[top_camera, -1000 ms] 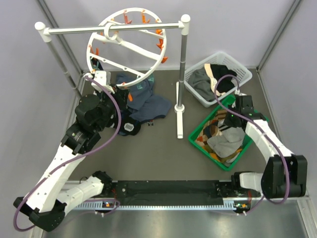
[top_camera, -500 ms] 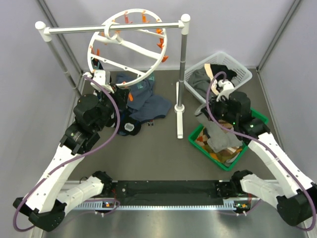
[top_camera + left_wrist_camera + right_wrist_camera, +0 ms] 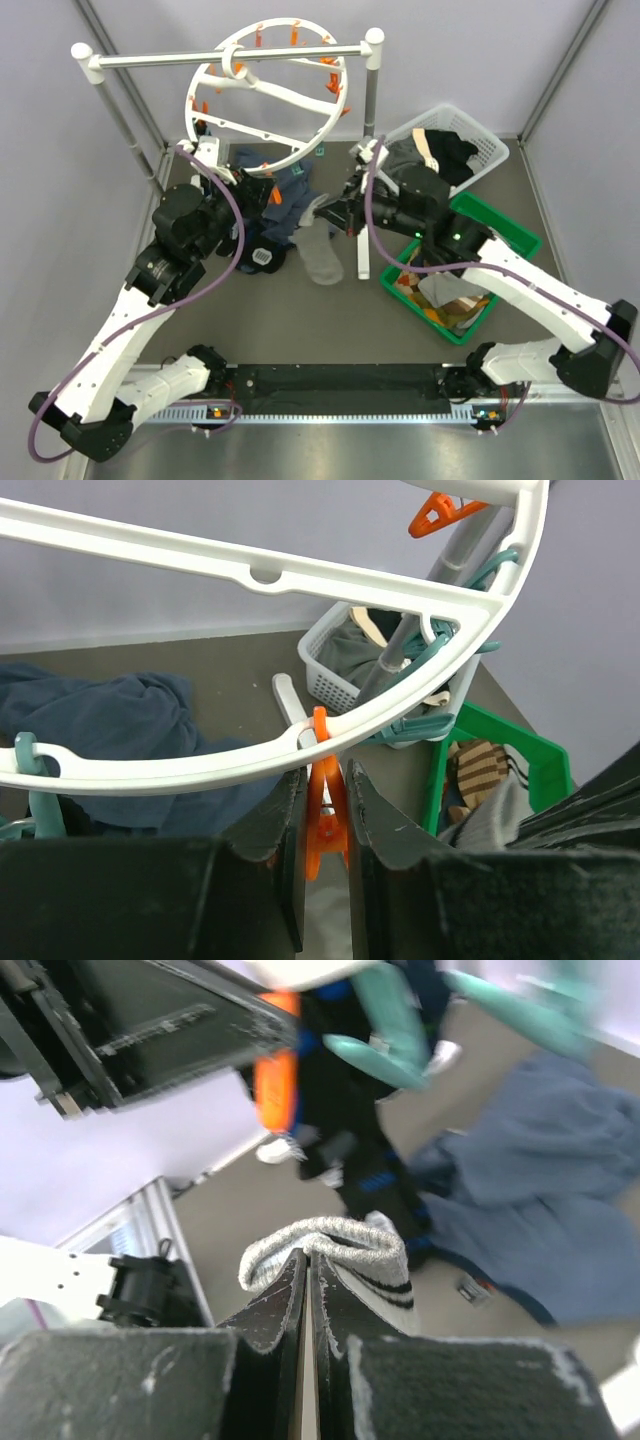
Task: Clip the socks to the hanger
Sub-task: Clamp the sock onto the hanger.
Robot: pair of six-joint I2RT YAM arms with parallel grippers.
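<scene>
The white round hanger hangs from the rack bar, with orange and teal clips on its rim. My left gripper is shut on an orange clip at the hanger's lower rim; its jaws press the clip's two handles. My right gripper is shut on the cuff of a light grey sock, which dangles just right of that clip. In the right wrist view the sock's cuff sits below the orange clip. A dark sock lies on the table under the left arm.
The white straight-bar rack has a post right behind my right arm. A blue-grey garment lies under the hanger. A white basket of clothes and a green bin stand at the right.
My right arm lifted the grey sock out of the green bin and swung it left, past the post, to beside the left gripper. The hanger tipped slightly. The left gripper stayed on the clip.
</scene>
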